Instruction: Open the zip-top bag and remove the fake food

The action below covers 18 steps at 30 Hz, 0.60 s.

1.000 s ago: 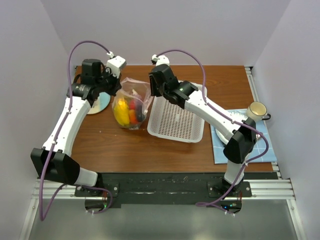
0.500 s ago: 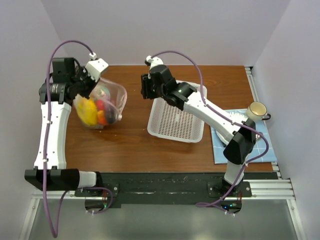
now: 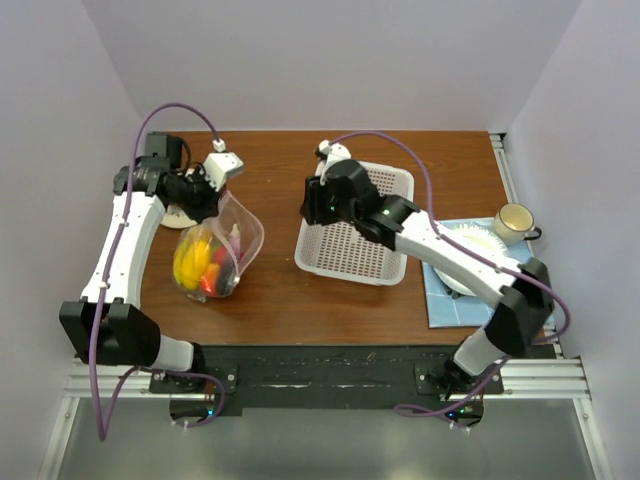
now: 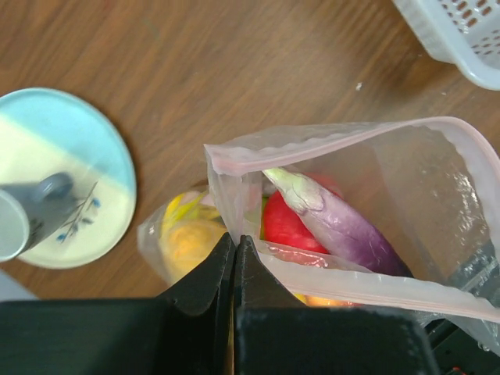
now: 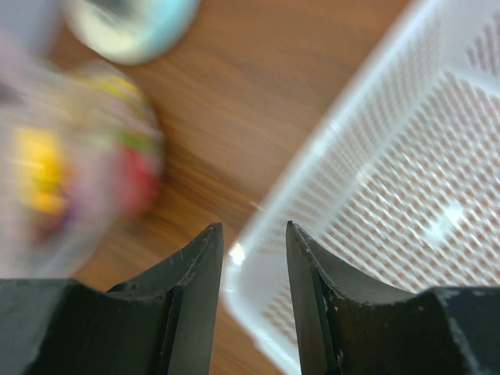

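Filling most of the top view is a brown wooden table [image 3: 270, 290], with plain pale walls [image 3: 330, 60] on three sides and a black rail [image 3: 330, 365] along the near edge. On the far left lies a round plate [image 4: 62, 172], light blue and cream, with a small twig drawn on it. Just beside it, the left gripper [image 4: 235, 242] is pinched tight on one lip of the zip-top bag [image 4: 422, 180]. The bag's mouth gapes open, with its pink strip bent in a loop. The fake food [image 3: 192, 262] is inside the bag: a purple eggplant [image 4: 344, 226], a red piece [image 4: 285, 226] and yellow ones [image 4: 187, 242]. In the middle, the right gripper [image 5: 254, 234] hangs over the left rim of a white basket [image 3: 355, 250], its fingers a little apart and holding nothing. On the right, a blue mat [image 3: 440, 300] carries a white plate [image 3: 485, 240], with a cup [image 3: 514, 220] near it.
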{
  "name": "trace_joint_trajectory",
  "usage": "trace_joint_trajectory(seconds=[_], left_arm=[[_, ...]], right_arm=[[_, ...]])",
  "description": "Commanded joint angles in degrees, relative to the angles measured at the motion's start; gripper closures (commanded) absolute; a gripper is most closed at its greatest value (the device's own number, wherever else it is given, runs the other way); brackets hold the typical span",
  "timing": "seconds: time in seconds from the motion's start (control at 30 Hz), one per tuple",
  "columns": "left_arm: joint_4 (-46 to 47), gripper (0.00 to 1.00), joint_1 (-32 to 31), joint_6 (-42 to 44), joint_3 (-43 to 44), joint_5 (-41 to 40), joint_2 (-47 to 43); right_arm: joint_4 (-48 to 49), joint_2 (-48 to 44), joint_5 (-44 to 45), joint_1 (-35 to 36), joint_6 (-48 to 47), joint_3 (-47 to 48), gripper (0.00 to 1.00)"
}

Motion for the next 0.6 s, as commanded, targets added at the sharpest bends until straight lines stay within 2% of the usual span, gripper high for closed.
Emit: trace_joint_trajectory(seconds=[0.0, 0.13, 0.4, 0.57], left_arm=[[4.9, 1.00, -3.3, -3.1, -2.8, 3.3, -0.1], [6.5, 1.00, -5.1, -4.5, -3.8, 3.6, 0.1], [6.4, 1.00, -5.7, -4.3, -3.1, 3.2, -1.0], [6.4, 1.00, -5.7, -4.0, -3.1, 3.1, -1.6]], right_arm=[[16.7, -6.4, -6.9, 3.4, 4.8, -1.9, 0.57], [23.5, -4.4, -9.6, 5.8, 5.6, -2.3, 0.55], [23.1, 9.1, -14.0, 7.4, 9.4, 4.1, 0.58], [20.1, 12.8, -14.6, 7.7, 9.3, 6.2, 0.58]])
